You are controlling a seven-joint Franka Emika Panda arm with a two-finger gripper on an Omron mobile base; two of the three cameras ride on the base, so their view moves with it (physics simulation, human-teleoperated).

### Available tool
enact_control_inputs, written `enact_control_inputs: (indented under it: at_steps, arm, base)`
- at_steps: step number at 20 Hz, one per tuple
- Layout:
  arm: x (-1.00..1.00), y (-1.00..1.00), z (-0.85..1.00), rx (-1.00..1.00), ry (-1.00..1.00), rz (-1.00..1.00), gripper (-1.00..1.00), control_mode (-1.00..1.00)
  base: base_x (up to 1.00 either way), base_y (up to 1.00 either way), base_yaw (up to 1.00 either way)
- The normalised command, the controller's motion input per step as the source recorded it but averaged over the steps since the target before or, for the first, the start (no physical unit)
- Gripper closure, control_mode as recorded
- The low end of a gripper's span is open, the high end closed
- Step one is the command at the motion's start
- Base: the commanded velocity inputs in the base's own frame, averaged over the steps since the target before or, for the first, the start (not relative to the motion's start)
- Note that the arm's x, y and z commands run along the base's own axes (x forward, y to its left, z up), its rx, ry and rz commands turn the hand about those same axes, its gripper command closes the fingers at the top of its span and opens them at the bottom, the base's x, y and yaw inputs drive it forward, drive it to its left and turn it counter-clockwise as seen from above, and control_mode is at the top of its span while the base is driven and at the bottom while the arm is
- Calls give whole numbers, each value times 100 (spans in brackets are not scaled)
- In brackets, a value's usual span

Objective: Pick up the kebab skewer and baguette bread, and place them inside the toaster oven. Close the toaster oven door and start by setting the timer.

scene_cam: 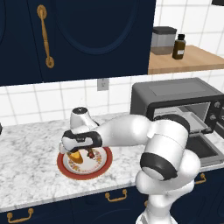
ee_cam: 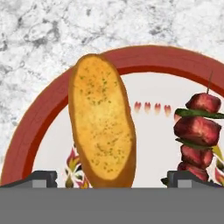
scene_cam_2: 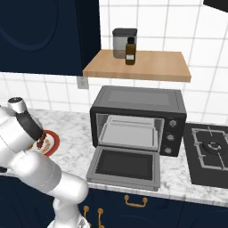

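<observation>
The golden-orange baguette bread (ee_cam: 103, 122) lies on a red-rimmed patterned plate (ee_cam: 39, 127), with the kebab skewer (ee_cam: 199, 131) of dark red chunks beside it. My gripper (ee_cam: 114, 179) is open just above the plate. Its two fingertips (ee_cam: 41, 178) stand wide apart on either side of the bread's near end, and the right tip is close to the skewer. In the left base view the gripper (scene_cam: 80, 151) hangs over the plate (scene_cam: 103, 166), the bread (scene_cam: 75, 156) and the skewer (scene_cam: 91, 153). The dark grey toaster oven (scene_cam_2: 138, 118) stands to the right with its door (scene_cam_2: 124, 164) dropped open.
A wooden shelf (scene_cam_2: 138, 67) above the oven carries a grey canister (scene_cam_2: 121, 42) and a dark bottle (scene_cam_2: 130, 51). A black stovetop (scene_cam_2: 209, 151) lies right of the oven. A metal tray (scene_cam_2: 129, 133) sits inside the oven. Marble counter (scene_cam: 30, 148) surrounds the plate.
</observation>
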Motion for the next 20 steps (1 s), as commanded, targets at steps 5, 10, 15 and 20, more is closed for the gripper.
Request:
enact_control_inputs:
  at_steps: [5, 10, 15, 20]
  arm:
    - [32, 29, -26, 0, 3, 0, -100, -100]
    - [4, 0, -9, 0, 0, 0, -100, -100]
    - [0, 1, -27, 0, 1, 0, -100, -100]
    - [0, -4, -26, 1, 0, 0, -100, -100]
  base:
    - [0, 0, 0]
    - [0, 0, 0]
    - [0, 0, 0]
    - [0, 0, 0]
